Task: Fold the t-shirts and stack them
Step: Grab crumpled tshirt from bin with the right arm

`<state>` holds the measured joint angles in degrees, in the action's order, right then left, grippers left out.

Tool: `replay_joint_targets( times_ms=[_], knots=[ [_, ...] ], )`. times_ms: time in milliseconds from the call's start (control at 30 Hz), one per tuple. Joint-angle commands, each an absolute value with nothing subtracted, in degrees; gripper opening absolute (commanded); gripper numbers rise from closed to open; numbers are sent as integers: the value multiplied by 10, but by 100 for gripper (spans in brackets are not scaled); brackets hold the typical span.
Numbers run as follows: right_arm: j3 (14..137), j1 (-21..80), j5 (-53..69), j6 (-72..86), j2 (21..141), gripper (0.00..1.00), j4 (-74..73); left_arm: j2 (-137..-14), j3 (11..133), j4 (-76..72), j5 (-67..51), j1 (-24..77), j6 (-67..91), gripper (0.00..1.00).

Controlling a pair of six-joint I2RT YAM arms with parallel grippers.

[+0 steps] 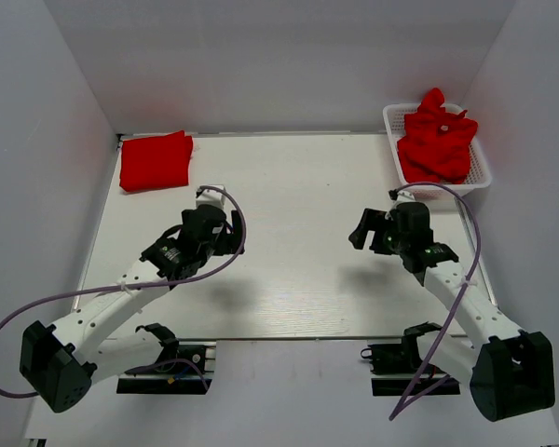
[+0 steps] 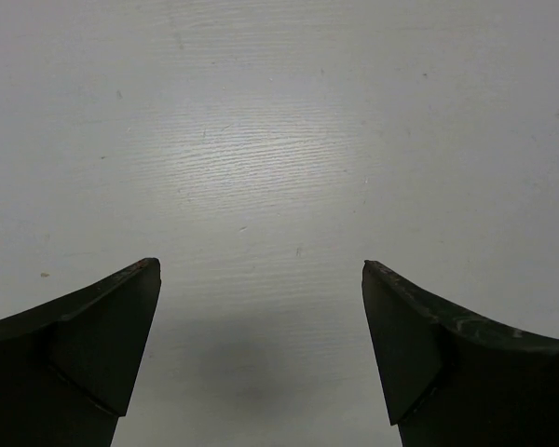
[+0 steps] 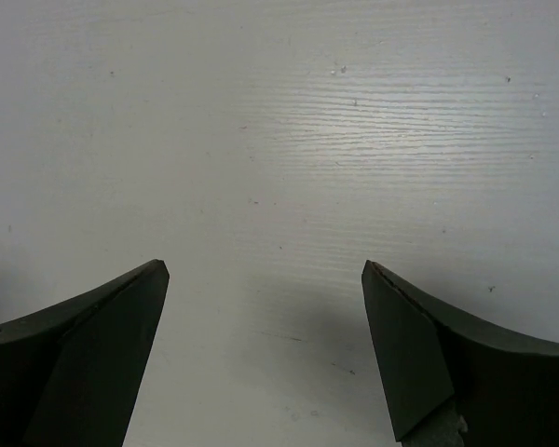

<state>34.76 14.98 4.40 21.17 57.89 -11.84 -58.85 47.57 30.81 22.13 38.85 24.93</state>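
A folded red t-shirt [image 1: 155, 160] lies flat at the table's far left corner. Crumpled red t-shirts [image 1: 438, 140] fill a white basket [image 1: 483, 179] at the far right. My left gripper [image 1: 222, 233] hovers over the bare table left of centre, open and empty; its wrist view shows the gripper [image 2: 261, 270] with jaws wide apart over white tabletop. My right gripper [image 1: 368, 230] hovers right of centre, below the basket, open and empty; in its wrist view the gripper [image 3: 265, 270] has only tabletop between the fingers.
White walls enclose the table on the left, back and right. The white table [image 1: 289, 214] has a front edge near the arm bases. Purple cables loop from both arms.
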Motion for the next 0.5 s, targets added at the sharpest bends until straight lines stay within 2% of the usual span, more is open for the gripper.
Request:
replay_joint_targets(
  times_ms=[0,167,333,400,433,467],
  knots=[
    [373,149,73,200,602,90,-79,-594,472,297,232,390,247,99],
    [428,148,61,205,682,90,-62,-660,514,300,237,383,238,99],
    [648,129,3,199,807,90,-133,-714,581,306,224,383,212,99],
    [711,112,-17,193,884,90,-200,-728,619,306,224,378,203,99],
    [799,105,-19,193,902,90,-221,-743,647,312,229,378,203,99],
    [827,93,-18,194,936,90,-264,-751,660,317,229,378,190,99]
  ],
)
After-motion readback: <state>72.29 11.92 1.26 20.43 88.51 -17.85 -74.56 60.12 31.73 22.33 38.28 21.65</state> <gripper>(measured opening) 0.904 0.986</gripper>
